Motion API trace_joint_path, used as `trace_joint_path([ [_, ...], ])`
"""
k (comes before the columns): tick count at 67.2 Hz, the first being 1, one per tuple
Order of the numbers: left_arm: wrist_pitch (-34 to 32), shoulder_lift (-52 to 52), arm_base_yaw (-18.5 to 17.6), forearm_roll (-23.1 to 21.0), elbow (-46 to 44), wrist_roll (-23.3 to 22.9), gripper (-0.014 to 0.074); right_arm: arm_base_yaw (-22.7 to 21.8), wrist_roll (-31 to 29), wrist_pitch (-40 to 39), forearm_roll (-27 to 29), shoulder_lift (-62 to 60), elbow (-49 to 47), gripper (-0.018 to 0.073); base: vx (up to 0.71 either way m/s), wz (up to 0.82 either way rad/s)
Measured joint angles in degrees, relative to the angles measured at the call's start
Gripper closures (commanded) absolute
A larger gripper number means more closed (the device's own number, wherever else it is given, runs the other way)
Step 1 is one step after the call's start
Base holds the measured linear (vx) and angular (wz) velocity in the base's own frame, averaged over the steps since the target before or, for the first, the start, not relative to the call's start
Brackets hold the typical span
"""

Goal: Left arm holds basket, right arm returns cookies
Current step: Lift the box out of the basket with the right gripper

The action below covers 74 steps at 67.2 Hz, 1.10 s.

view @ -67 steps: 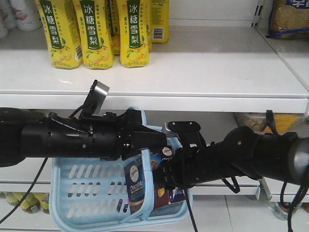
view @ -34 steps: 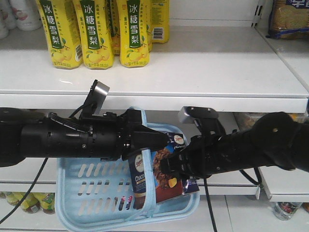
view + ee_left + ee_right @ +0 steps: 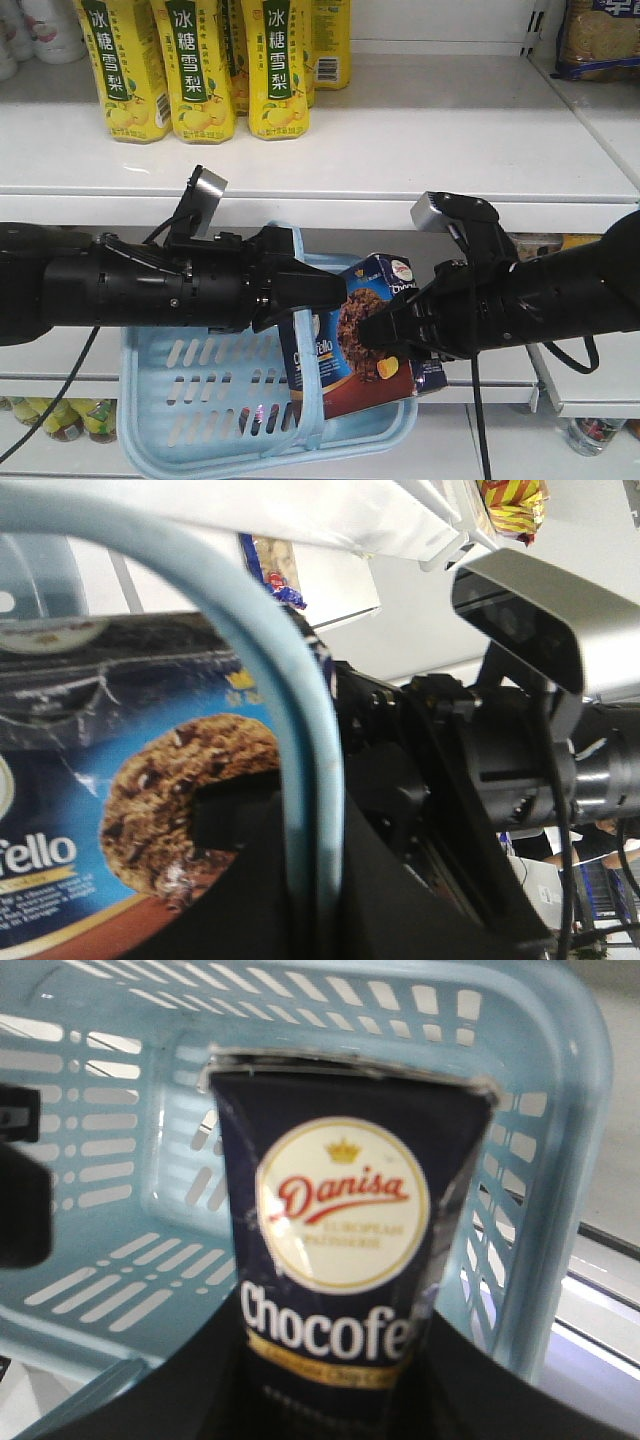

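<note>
left gripper: jaws clamped on the basket's band handle, so the basket hangs off it in front of the shelving instead of resting on anything
left arm: stretched out level, acting as a hanger; judged to be there only to keep the basket steady
basket: light blue, slotted sides, hanging roughly level below the left arm, open top facing up so the other arm can reach in
right gripper: closed around the cookies, gripping the box by its sides from the right; wrist view shows the box pinned between the black fingers
cookies: dark navy box, tilted with its top leaning left, upper part above the basket rim, lower end inside the basket outline, behind the handle band
why tilted: looks like the box is mid-lift and angled to get past the handle
shelf: white board above both arms, wide bare patch right of the yellow bottles; likely drop spot, only a guess
risk: box corner may snag the handle on its way out
progress: box gripped, not yet out of the basket
</note>
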Motion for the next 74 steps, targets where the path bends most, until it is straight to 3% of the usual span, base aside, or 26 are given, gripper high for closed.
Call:
trace_joint_path([
  [50,0.00,0.00,0.00,0.00,0.00,0.00,0.0600,0.00,8.31,2.09,-9.07,-13.37,0.06,0.0382,0.00,0.00],
  [74,0.00,0.00,0.00,0.00,0.00,0.00,0.0600,0.00,16.92,4.33,-19.06,-24.21,0.06,0.0382,0.00,0.00],
])
